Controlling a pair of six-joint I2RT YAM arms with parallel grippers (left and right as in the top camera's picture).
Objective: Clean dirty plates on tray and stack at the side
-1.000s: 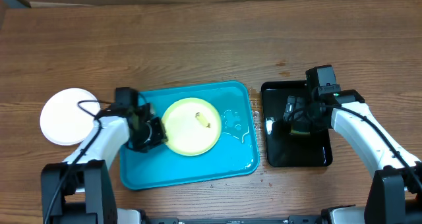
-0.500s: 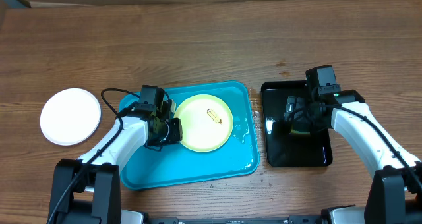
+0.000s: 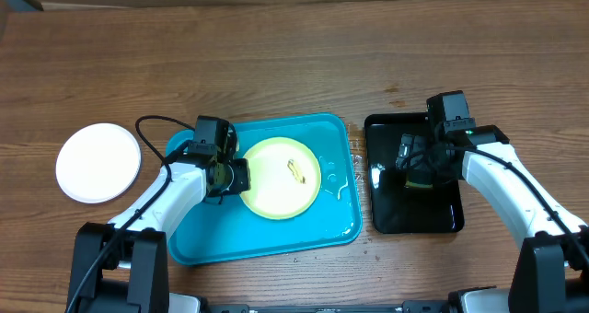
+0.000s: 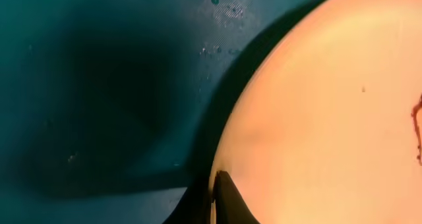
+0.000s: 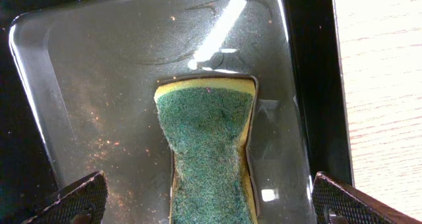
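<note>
Table [image 3: 276, 64] surface was brown wood and carried every item. Largest on it was the blue tray [image 3: 276, 239], placed at the centre, slightly left. The black tray [image 3: 386, 219], smaller and glossy, lay just beside it on the right, with a narrow strip of wood between the two.

The yellow-green plate [image 3: 276, 198] lay inside the blue tray, in its far half and near its middle. The white plate [image 3: 97, 161] lay on the bare table, well apart to the left of the blue tray. No third plate could be made out in any view.

The sponge [image 5: 208, 145], green scouring face up over a yellow body, rested in the black tray.

The left gripper [image 3: 241, 177] was clenched on the left rim of the yellow-green plate. The left wrist view showed one dark fingertip [image 4: 227, 197] lying over that rim.

The right gripper [image 3: 416, 173] hung above the black tray, fully released. Its fingertips [image 5: 76, 197] stood wide on either side of the sponge and touched nothing.

A small dark smear [image 3: 295, 171] marked the yellow-green plate, right of the plate's centre.
</note>
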